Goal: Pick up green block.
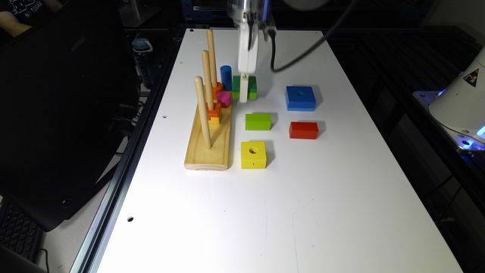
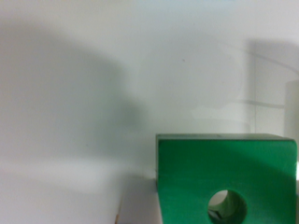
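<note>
Hand [image 1: 244,89] vertical, lowered onto green block [image 1: 251,86] on table [image 1: 303,189].

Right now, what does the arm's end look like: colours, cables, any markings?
The pincer is a long white piece with a paler tip, hanging under a shiny silver wrist. A black cable loops off the wrist over the white table. I can't see any markings on it.
</note>
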You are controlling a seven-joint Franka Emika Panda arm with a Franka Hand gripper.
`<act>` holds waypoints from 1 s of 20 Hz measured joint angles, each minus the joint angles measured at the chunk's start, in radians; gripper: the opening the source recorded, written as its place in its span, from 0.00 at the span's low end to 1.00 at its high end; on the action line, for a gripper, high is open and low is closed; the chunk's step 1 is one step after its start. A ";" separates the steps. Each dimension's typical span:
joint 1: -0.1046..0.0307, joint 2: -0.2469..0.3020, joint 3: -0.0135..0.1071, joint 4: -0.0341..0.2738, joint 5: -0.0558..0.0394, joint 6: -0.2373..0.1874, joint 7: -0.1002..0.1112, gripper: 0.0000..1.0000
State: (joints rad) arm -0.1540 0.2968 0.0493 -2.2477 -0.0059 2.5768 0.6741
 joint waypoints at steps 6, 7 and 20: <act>0.000 -0.024 0.000 -0.012 0.0001 -0.016 0.000 0.00; 0.000 -0.029 0.000 -0.011 0.0002 -0.017 0.000 0.00; 0.000 -0.118 0.001 -0.011 0.0011 -0.095 0.000 0.00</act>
State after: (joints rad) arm -0.1541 0.1792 0.0505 -2.2590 -0.0048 2.4819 0.6741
